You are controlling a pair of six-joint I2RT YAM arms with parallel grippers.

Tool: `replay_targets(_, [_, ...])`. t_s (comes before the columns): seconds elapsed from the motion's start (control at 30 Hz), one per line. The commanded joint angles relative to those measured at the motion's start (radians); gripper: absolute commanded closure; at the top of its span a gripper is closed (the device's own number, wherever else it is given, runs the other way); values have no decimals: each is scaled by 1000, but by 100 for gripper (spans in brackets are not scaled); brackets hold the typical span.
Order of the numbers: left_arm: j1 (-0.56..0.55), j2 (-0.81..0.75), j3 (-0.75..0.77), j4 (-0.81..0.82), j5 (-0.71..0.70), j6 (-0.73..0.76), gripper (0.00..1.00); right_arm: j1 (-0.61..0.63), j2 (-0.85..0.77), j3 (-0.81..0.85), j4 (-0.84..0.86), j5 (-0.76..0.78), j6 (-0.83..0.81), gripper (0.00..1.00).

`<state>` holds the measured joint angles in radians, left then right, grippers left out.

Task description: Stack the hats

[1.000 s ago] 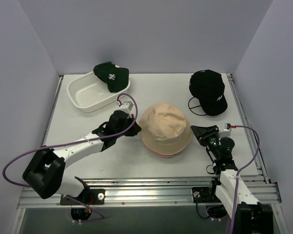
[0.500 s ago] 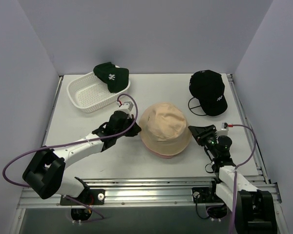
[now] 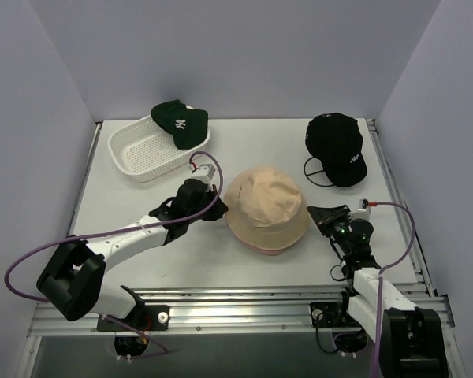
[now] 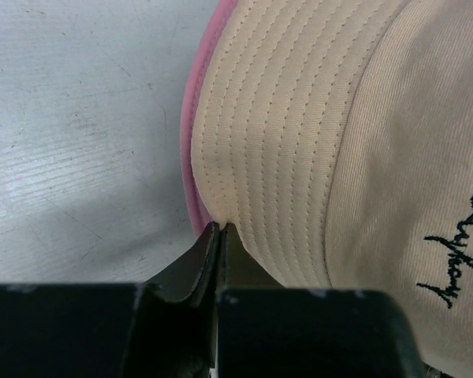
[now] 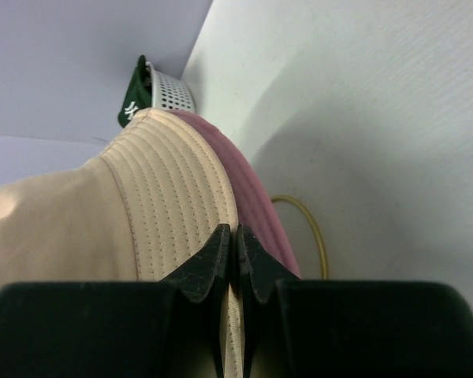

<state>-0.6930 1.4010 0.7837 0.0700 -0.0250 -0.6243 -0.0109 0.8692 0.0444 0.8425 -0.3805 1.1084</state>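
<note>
The tan bucket hat [image 3: 266, 205] sits on the pink bucket hat, whose brim shows as a rim at the near side [image 3: 260, 250]. My left gripper [image 3: 220, 208] is shut on the tan hat's left brim edge; in the left wrist view the jaws [image 4: 221, 228] meet at the tan brim [image 4: 299, 118], with the pink brim [image 4: 193, 157] just below. My right gripper [image 3: 314, 213] is shut on the tan hat's right brim [image 5: 158, 205], fabric between the jaws [image 5: 235, 230], beside the pink brim [image 5: 256, 197]. The dark green cap [image 3: 179, 122] lies on the basket's far corner. The black cap [image 3: 337, 146] lies at the far right.
A white mesh basket [image 3: 138, 153] stands at the far left; it also shows in the right wrist view [image 5: 173, 93]. A thin dark loop [image 3: 314, 175] lies by the black cap. A thin yellowish loop [image 5: 311, 228] lies on the table beside the pink brim. Walls enclose three sides.
My right gripper has come down slightly and shut on the brim, and the tan hat has stayed in place. The left arm has stayed put.
</note>
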Motion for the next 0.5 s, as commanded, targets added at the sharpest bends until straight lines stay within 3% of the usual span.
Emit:
replay_targets(0.0, [-5,10,-1,19,-21,3,98,5,77,-51,9,61,-82,100])
replay_targets(0.2, [-3,44,-11,65,-4,-2,98,41,260,-51,130,72,-122,100])
replay_targets(0.47, [-3,50,-17,57,-29,-2,98,84,340,18,67,141,-140,100])
